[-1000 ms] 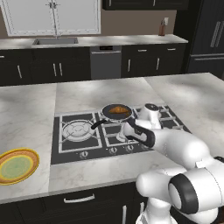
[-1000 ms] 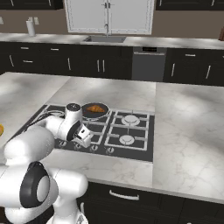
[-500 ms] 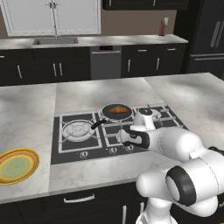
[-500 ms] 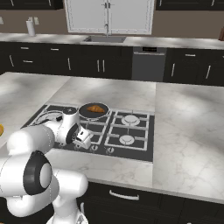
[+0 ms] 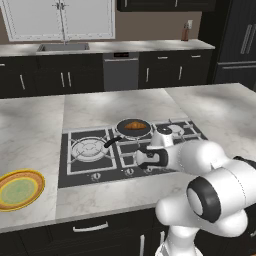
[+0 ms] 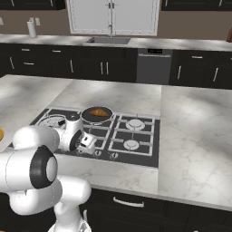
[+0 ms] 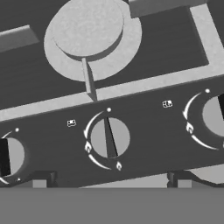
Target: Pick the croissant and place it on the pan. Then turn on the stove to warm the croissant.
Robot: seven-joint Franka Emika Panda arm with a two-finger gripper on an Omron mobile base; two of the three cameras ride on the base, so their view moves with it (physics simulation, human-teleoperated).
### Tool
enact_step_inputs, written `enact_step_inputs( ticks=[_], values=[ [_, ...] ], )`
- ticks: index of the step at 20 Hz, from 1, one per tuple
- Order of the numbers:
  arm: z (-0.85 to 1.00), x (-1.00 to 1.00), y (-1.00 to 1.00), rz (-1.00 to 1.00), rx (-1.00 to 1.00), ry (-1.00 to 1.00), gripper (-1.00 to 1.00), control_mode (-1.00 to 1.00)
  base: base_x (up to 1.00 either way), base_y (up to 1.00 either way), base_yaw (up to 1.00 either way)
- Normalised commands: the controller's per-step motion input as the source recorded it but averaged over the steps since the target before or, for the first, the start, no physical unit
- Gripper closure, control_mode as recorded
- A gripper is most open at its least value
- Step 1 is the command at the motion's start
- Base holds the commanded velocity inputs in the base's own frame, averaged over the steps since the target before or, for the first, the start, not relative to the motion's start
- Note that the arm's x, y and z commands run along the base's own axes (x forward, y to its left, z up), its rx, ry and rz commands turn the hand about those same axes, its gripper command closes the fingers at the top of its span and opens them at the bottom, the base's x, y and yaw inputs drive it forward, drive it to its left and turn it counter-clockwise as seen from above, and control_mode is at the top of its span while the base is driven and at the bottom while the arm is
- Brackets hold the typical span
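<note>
The croissant (image 5: 133,124) (image 6: 97,112) lies inside the small black pan (image 5: 121,131) (image 6: 86,117), which sits on a rear burner of the black stove (image 5: 80,167) (image 6: 145,145). My gripper (image 5: 142,161) (image 6: 86,144) (image 7: 110,179) hangs low over the stove's front knob row, in front of the pan and apart from it. It is open and holds nothing. In the hand view its dark fingertips (image 7: 43,178) stand wide on either side of the middle knob (image 7: 110,138), whose pointer is near upright. Neighbouring knobs (image 7: 214,114) sit at both edges.
A round silver burner (image 7: 87,26) and grey grate bars lie just beyond the knobs. The yellow-rimmed plate (image 5: 19,189) rests on the marble counter left of the stove. A sink (image 5: 62,47) and dark cabinets line the back wall.
The hand has shifted only slightly over the knob row at the stove's front edge. Its jaws stayed open. The croissant and pan have not moved.
</note>
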Motion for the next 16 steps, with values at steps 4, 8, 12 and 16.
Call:
enact_step_inputs(
  ticks=[4, 8, 12, 16],
  values=[
    [-0.06, 0.08, 0.00, 0.06, -0.01, -0.02, -1.00, -1.00, 0.00, 0.00, 0.00],
    [-0.06, 0.09, 0.00, 0.06, -0.02, -0.01, -1.00, -1.00, 0.00, 0.00, 0.00],
    [-0.09, 0.09, 0.00, 0.05, -0.03, -0.01, -1.00, -1.00, 0.00, 0.00, 0.00],
    [-0.09, 0.07, 0.00, 0.05, -0.03, 0.00, -1.00, -1.00, 0.00, 0.00, 0.00]
  ],
)
